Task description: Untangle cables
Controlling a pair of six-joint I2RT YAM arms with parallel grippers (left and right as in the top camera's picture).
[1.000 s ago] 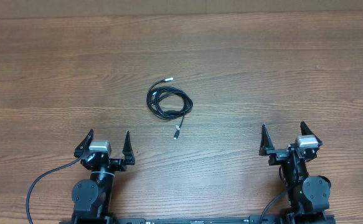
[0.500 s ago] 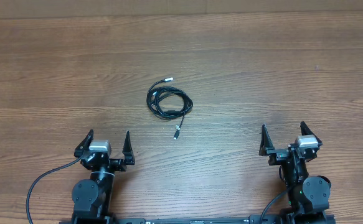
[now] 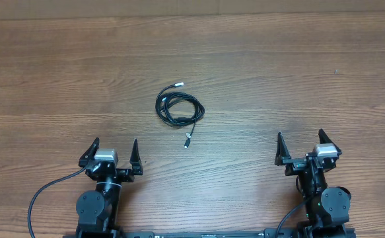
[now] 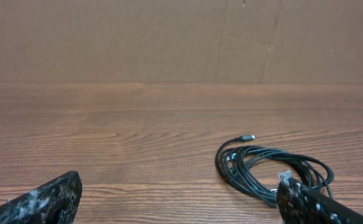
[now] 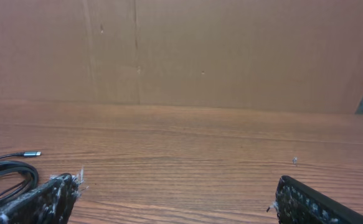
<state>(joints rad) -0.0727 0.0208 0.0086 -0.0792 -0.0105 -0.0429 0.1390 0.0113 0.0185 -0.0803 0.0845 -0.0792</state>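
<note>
Left gripper [image 3: 115,142], lower left of overhead frame: spread wide, empty. Right gripper [image 3: 300,134], lower right: likewise splayed, nothing held. Both low near bottom edge, well apart from the work.

Farther up, just left of centre on wooden table [image 3: 324,66]: cables [image 3: 179,110], one black coiled bundle, loops overlapping. Also at lower right of left wrist view and lower left edge of right wrist view.

Progress, as judged: nothing done, no strand pulled free, all separating left.

Lower plug tip [image 3: 187,141] trailing toward bottom edge. Coil a flattened oval, wider left to right. Upper plug tip [image 3: 179,84] poking up and right. With tails, overall run roughly bottom to top.
</note>
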